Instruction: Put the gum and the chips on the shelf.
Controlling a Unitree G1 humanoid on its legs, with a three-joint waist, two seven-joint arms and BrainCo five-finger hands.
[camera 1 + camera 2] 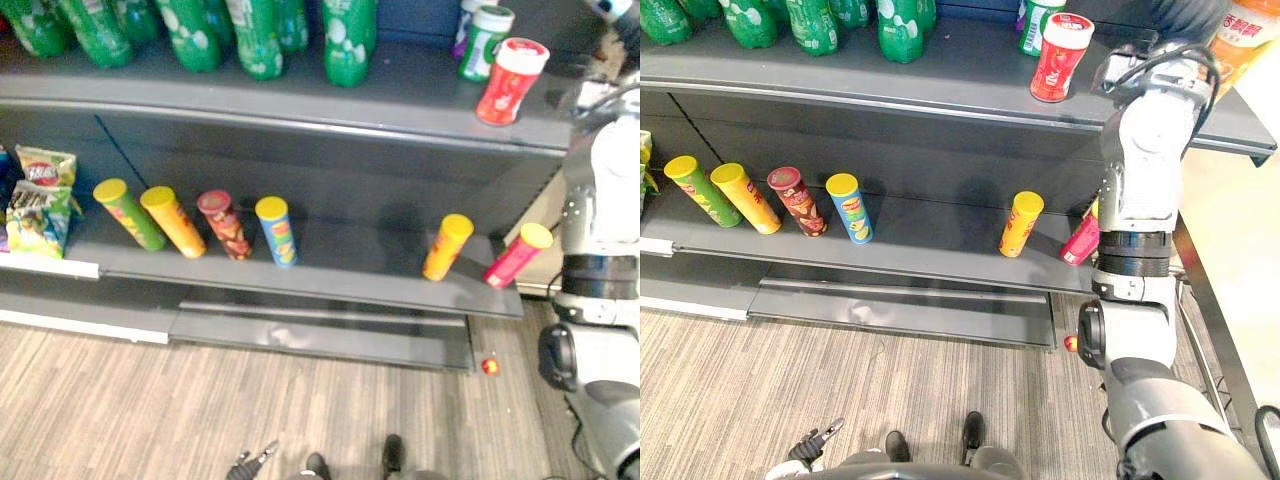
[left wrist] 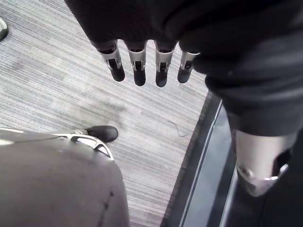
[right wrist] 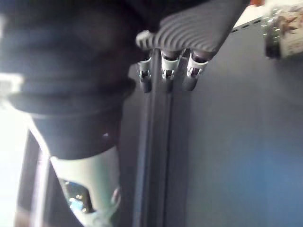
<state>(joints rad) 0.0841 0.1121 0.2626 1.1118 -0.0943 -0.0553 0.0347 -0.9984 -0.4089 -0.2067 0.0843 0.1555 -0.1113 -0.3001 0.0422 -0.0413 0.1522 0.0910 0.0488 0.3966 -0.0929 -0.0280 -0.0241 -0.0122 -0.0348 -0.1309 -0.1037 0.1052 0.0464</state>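
Left eye view, left robot hand (image 2: 138, 71) loose-fingered over the floor (image 2: 61, 90), right robot hand (image 3: 166, 71) slack too, red gum jar (image 1: 1060, 57) on top shelf (image 1: 940, 80), 6 chip tubes (image 1: 275, 230) below

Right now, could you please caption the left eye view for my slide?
Six chip cans line the lower shelf beside snack bags; green bottles and a red jar sit above.
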